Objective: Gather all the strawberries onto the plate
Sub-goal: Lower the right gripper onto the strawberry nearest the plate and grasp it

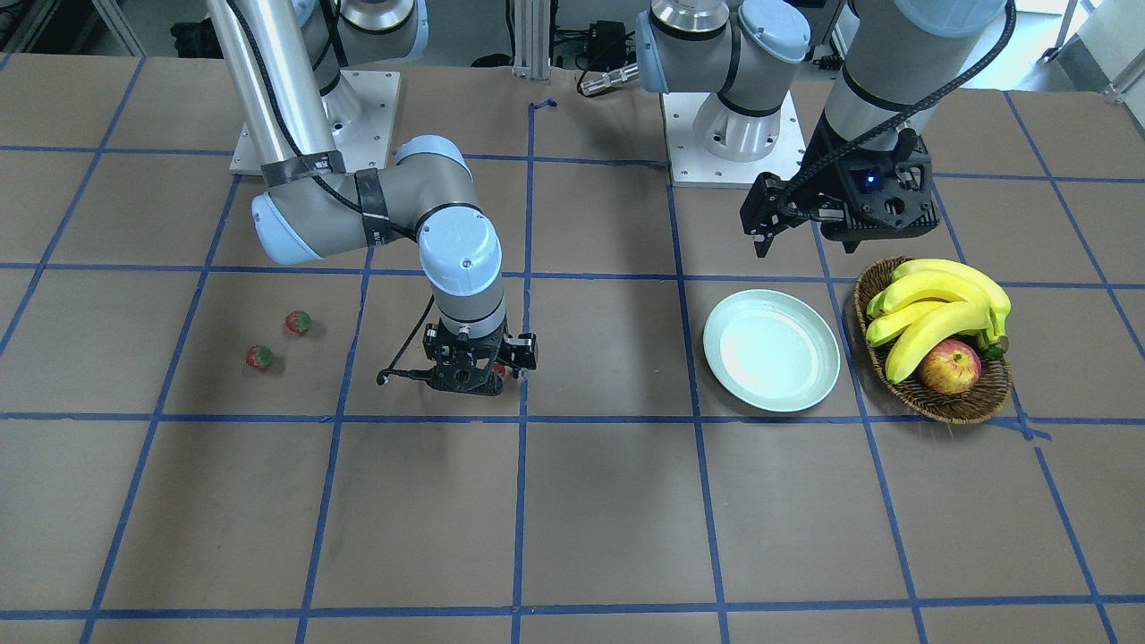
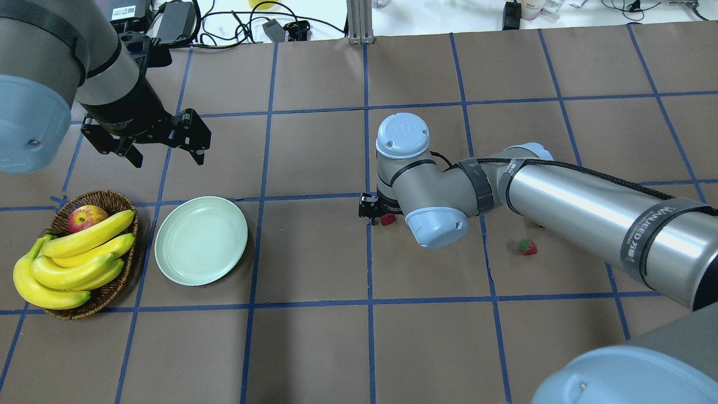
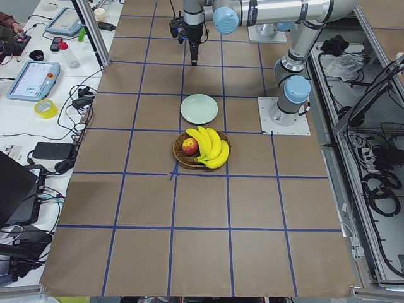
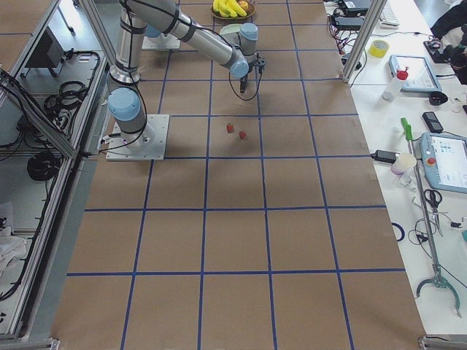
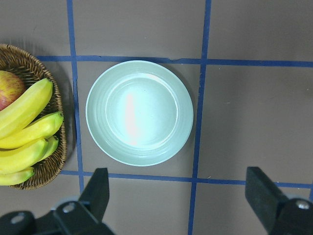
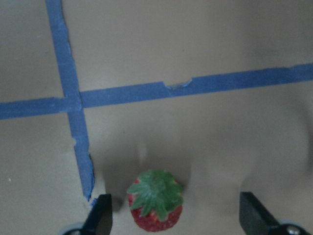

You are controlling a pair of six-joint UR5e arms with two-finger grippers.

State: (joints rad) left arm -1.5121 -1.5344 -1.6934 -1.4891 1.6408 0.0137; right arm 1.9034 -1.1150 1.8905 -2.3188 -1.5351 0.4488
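One strawberry (image 6: 155, 200) stands on the table between the open fingers of my right gripper (image 6: 178, 218), closer to the left finger; I cannot tell if they touch. It also shows in the overhead view (image 2: 388, 219). Two more strawberries (image 1: 298, 321) (image 1: 259, 358) lie apart on the table, out past my right arm. The pale mint plate (image 1: 771, 351) is empty. My left gripper (image 2: 167, 157) is open and empty and hovers above the table just beyond the plate (image 5: 139, 112).
A brown wicker basket (image 1: 948, 407) with bananas (image 1: 935, 309) and a red-yellow apple (image 1: 950, 367) stands right beside the plate. The table is brown paper with a blue tape grid.
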